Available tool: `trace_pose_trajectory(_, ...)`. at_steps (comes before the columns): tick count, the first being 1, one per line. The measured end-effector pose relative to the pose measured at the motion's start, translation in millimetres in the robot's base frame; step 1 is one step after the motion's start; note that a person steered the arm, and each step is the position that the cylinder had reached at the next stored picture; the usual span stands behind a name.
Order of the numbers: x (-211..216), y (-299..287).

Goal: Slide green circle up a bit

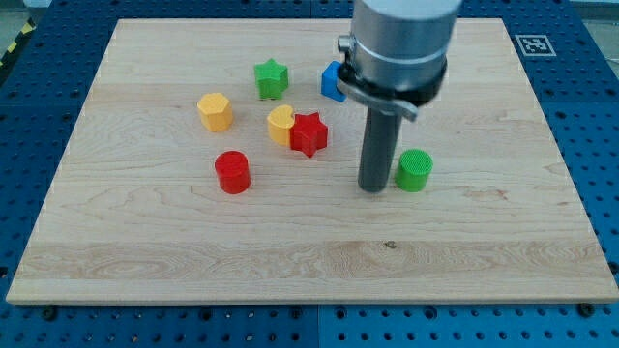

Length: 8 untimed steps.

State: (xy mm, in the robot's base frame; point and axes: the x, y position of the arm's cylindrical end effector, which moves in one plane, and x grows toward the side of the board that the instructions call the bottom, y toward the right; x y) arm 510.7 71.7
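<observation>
The green circle [414, 170] is a short green cylinder standing on the wooden board [193, 251], right of the board's middle. My tip [374, 188] is down on the board just to the left of the green circle, about level with its lower half, very close to it or touching its left side. The rod rises from there to the grey arm body at the view's top.
A red star [309, 133] touches a yellow heart [280, 124] left of the rod. A red cylinder [232, 172], a yellow hexagon [215, 111], a green star [272, 78] and a partly hidden blue block [333, 82] lie further left and up.
</observation>
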Motion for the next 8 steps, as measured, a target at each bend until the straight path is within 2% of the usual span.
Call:
trace_pose_trajectory(2, 2.1, 38.4)
trace_pose_trajectory(4, -21.0, 72.2)
trace_pose_trajectory(6, -40.8, 68.3)
trace_pose_trajectory(8, -44.1, 29.7)
